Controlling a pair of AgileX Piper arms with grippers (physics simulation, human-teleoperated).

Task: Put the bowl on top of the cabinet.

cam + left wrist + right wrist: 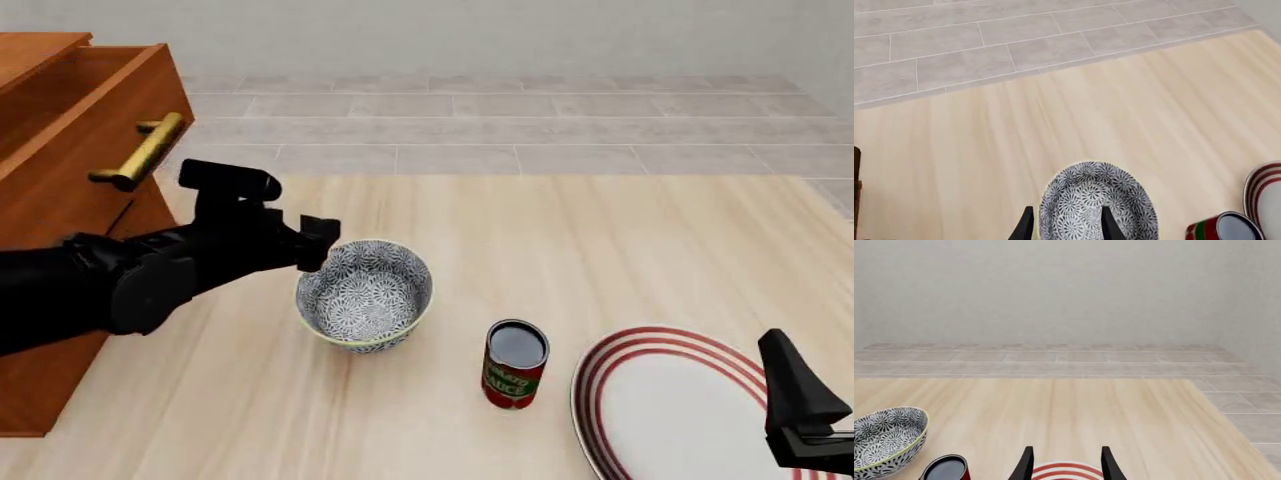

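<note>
One bowl point(364, 295), one can point(514, 364), one plate point(694, 405) and one cabinet point(60, 160) share the pale wood-grain table point(601, 240). The bowl is round and deep, covered inside and out in a dense blue-grey and white floral print with a pale rim; it sits near the middle of the table, just right of the cabinet and left of the can, apart from both. The can is a short red cylinder with a green label band and a dark top. The plate is flat and white with red rings. The cabinet is reddish-brown wood with one brass bar handle point(138, 152) showing. Two black grippers appear: the left gripper point(1065, 225) hovers above the bowl's left rim, fingers apart with nothing between them; the right gripper point(1065, 464) hangs over the plate, fingers apart, gripping nothing.
</note>
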